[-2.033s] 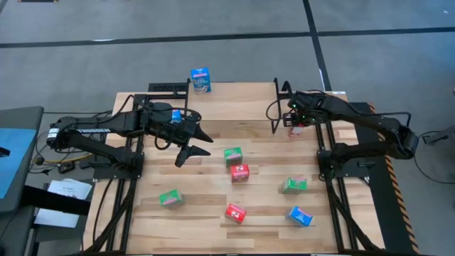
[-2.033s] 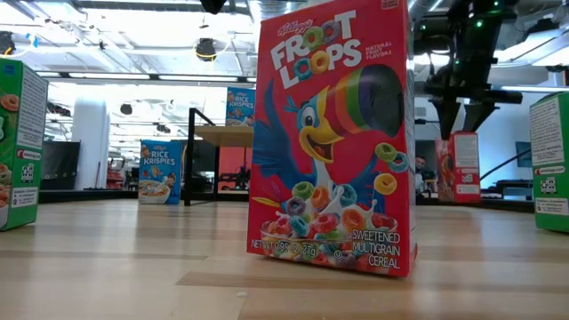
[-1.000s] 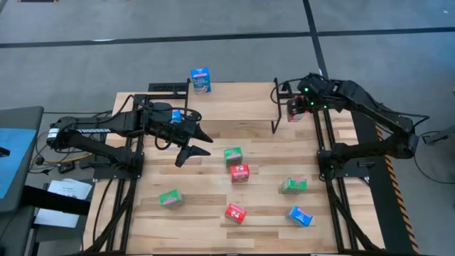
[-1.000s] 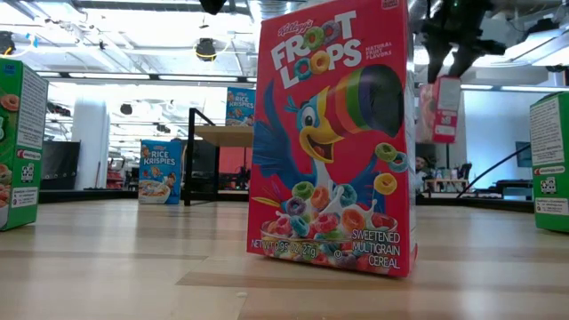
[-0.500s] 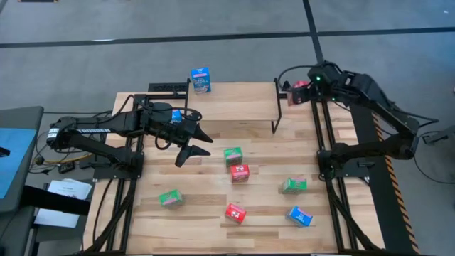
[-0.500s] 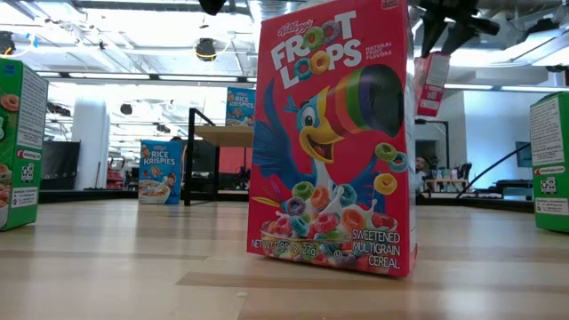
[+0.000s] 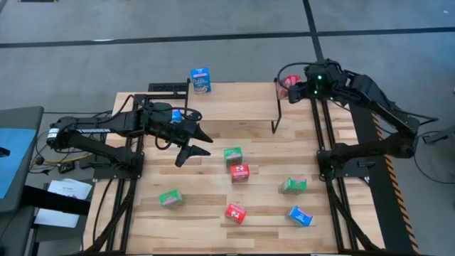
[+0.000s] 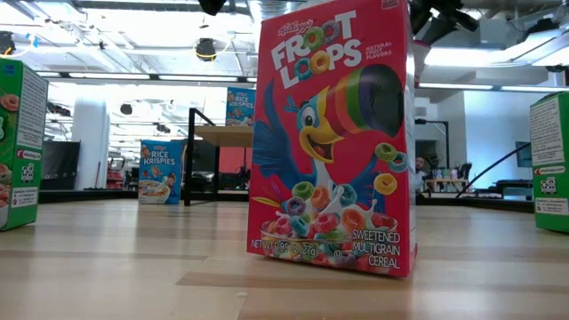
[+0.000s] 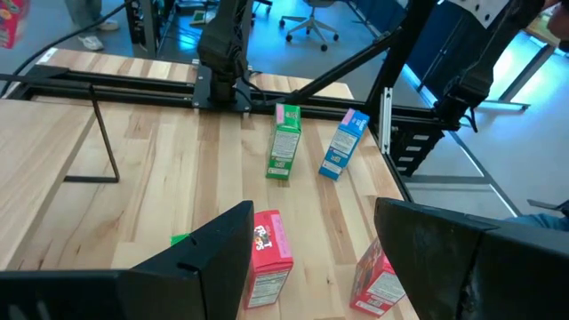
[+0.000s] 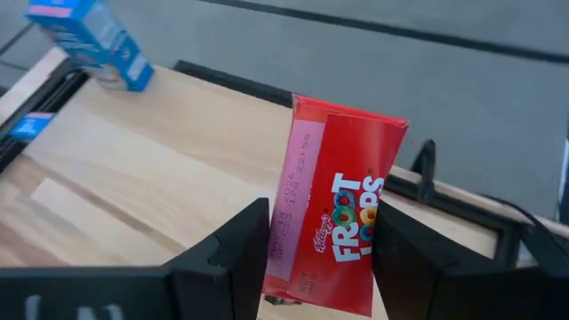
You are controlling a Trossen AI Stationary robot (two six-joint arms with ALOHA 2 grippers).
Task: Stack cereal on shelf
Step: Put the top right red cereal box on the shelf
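The right gripper [image 7: 293, 87] pinches a red Froot Loops box [image 10: 333, 233] between its two dark fingers [image 10: 233, 252], holding it in the air just off the shelf's [image 7: 231, 99] right end, near the far right corner of the plank tabletop [image 7: 213, 213]. The shelf is a light-wood board on thin black legs along the table's far edge; a blue Rice Krispies box [image 7: 200, 80] stands on its far edge toward the left end, and the rest of the board from there to the right end is bare. Another blue box [image 7: 175, 116] sits beside the shelf's left legs, close against the left arm. The left gripper [image 7: 195, 144] hangs in front of the shelf's left half with its fingers spread and nothing between them. Further in front of the shelf the remaining boxes are scattered with open wood between them: a green box [image 7: 232, 154] touching or nearly touching a red box [image 7: 239, 172], a second green box [image 7: 293, 185] to their right, a third green box [image 7: 170, 198] toward the left, and a red box [image 7: 235, 212] and a blue box [image 7: 299, 216] nearest the table's front edge. The strip of tabletop directly before the shelf's right half is clear.
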